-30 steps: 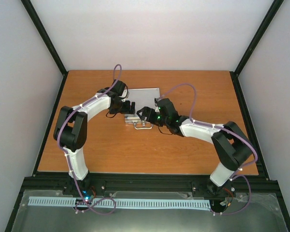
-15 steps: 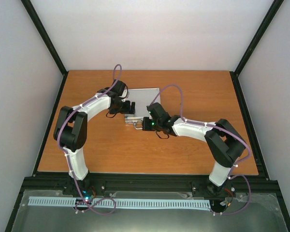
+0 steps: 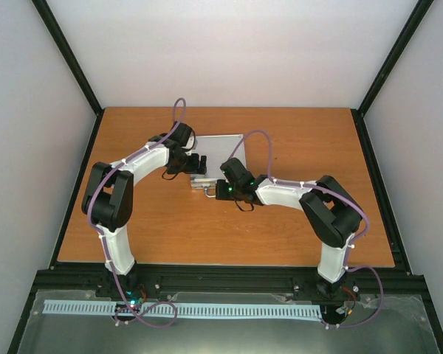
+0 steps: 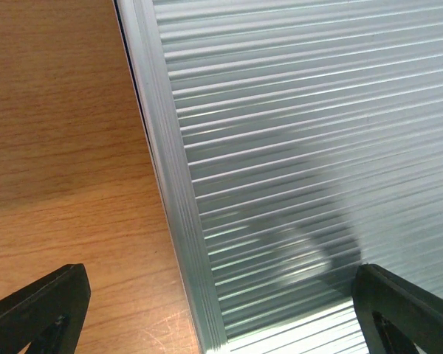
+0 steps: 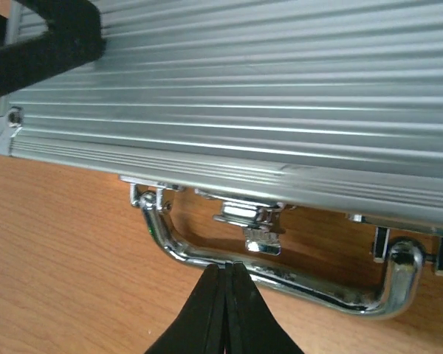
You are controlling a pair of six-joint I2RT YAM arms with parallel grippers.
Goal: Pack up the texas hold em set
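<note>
The wooden surface (image 3: 280,221) carries the silver case (image 3: 220,147), lid down, with no chips, decks or dice in view; packing looks almost finished. The right tool (image 5: 225,274) has come down at the case's near front within the last second; it was wide then and is now pinched fully together on nothing, its tips at the chrome handle (image 5: 295,280) just below the latch (image 5: 255,221), probably to press that catch home. The left tool (image 4: 221,313) hangs spread wide over the case's left edge, unmoved.

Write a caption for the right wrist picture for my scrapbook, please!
The shut right gripper points at the chrome handle of the closed silver case, just below its latch.
</note>
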